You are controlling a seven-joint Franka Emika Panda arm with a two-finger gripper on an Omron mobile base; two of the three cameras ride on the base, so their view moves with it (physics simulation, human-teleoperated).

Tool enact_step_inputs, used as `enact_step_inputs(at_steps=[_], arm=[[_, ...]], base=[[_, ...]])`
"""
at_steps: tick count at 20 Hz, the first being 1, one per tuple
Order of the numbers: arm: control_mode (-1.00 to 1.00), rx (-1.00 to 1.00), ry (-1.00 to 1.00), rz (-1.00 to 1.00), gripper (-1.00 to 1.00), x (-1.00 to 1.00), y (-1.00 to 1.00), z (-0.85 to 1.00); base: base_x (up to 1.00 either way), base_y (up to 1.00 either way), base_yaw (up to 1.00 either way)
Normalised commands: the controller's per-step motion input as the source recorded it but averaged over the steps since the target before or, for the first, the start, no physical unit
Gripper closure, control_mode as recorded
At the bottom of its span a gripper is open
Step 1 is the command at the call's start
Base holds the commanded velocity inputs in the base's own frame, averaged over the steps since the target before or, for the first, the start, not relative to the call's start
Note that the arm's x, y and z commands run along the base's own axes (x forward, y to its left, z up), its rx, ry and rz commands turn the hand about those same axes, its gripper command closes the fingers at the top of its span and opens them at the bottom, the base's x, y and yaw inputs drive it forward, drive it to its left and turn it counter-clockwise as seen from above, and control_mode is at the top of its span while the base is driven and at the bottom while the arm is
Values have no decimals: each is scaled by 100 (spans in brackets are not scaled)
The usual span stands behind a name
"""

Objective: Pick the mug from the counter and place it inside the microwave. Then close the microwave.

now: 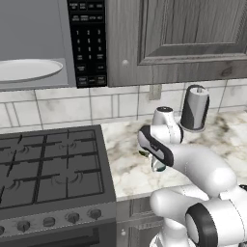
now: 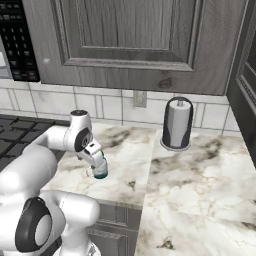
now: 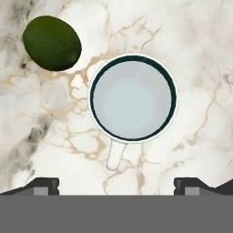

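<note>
Hand view: gripper (image 3: 116, 185) spread wide, empty, directly above upright mug (image 3: 132, 97) on marble counter (image 3: 195, 68).

microwave button panel (image 1: 88, 42), labels too blurred to read

The counter (image 3: 191, 68) looks like polished marble, white-beige with brown-grey veins. The mug (image 3: 132, 98) looks smooth and glazed, pale inside with a dark teal rim line. The green fruit (image 3: 51, 43) beside it has a matt, finely pitted skin. The cabinets (image 2: 135, 40) are grey wood with visible grain. The wall tiles (image 1: 72, 108) look smooth and pale.
</note>
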Motion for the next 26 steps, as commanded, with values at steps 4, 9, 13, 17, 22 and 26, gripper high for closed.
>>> enact_step_inputs(at_steps=[4, 9, 13, 17, 22, 26], arm=[[-100, 0, 0, 0, -100, 0, 0, -12], [-100, 0, 0, 0, -100, 0, 0, -22], [-100, 0, 0, 0, -100, 0, 0, -26], [-100, 0, 0, 0, -100, 0, 0, -22], [-100, 0, 0, 0, -100, 0, 0, -10], [-100, 0, 0, 0, -100, 1, 0, -2]], base=[[0, 0, 0], [0, 0, 0], [0, 0, 0], [0, 0, 0], [0, 0, 0], [0, 0, 0]])
